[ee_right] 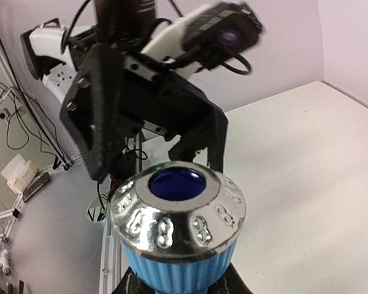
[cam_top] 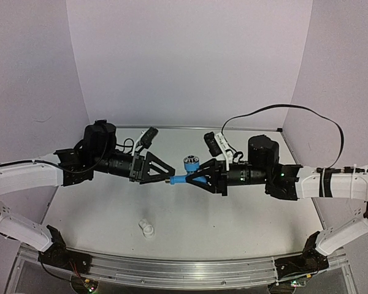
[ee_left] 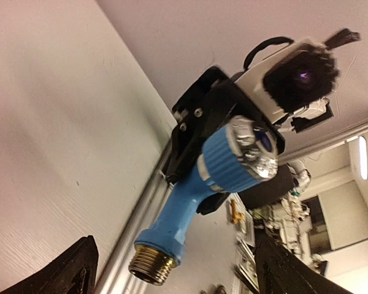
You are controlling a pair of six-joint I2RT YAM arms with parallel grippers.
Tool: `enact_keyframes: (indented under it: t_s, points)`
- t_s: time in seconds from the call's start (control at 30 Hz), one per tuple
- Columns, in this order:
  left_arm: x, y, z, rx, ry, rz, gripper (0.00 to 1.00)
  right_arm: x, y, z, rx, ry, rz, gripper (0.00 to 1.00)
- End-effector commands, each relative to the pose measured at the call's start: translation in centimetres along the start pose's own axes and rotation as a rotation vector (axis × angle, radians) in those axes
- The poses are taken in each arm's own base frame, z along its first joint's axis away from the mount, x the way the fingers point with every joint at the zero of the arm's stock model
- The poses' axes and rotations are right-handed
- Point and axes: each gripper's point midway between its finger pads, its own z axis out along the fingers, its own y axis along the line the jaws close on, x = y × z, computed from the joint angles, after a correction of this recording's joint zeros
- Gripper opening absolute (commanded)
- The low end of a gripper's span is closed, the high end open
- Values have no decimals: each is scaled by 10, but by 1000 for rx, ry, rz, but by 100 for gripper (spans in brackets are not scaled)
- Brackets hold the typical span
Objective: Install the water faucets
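The light-blue faucet [cam_top: 187,176] with a silvery round knob is held in the air over the table's middle. My right gripper [cam_top: 195,178] is shut on its body, with the knob pointing up. In the right wrist view the knob [ee_right: 175,214] fills the bottom, and my fingers [ee_right: 130,285] clamp the body below the ribbed blue part. My left gripper [cam_top: 170,175] is open and faces the right one. In the left wrist view the faucet [ee_left: 190,196] points its brass threaded end [ee_left: 151,264] between my wide-apart fingers [ee_left: 67,272] without touching them.
A small white cylindrical fitting [cam_top: 147,228] stands on the table [cam_top: 233,220] near the front, left of centre. A metal rail [cam_top: 172,269] runs along the near edge. Pale walls close in the back and sides.
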Motion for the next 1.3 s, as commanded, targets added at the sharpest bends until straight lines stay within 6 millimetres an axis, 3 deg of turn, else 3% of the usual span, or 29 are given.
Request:
enact_keyframes:
  t_s: [0.0,0.23,0.63,0.97,1.03,1.17,1.2,1.23,1.27]
  points:
    - [-40,-10,-18,-65,-301,225,90,-47,7,-1,-33,-123,101,0]
    - [-42,-24,-15,0,-294,275,76,-62,7,7,-54,-142,158,0]
    - [-28,-31,-26,52,-305,266,36,-63,-4,14,-33,-154,208,0]
    - [-26,-28,-25,53,-300,249,45,-70,-2,15,-58,-189,244,0]
    - [-28,-29,-24,55,-299,252,36,-68,-2,16,-64,-190,253,0]
    - [-34,-33,-27,52,-323,265,3,-68,-4,13,-48,-201,247,0]
    - [-35,-34,-29,46,-334,272,1,-66,-5,11,-37,-203,244,2]
    - [-36,-34,-31,41,-346,279,0,-65,-6,9,-26,-207,243,6]
    - [-38,-35,-34,37,-361,282,0,-64,-8,8,-12,-212,256,19]
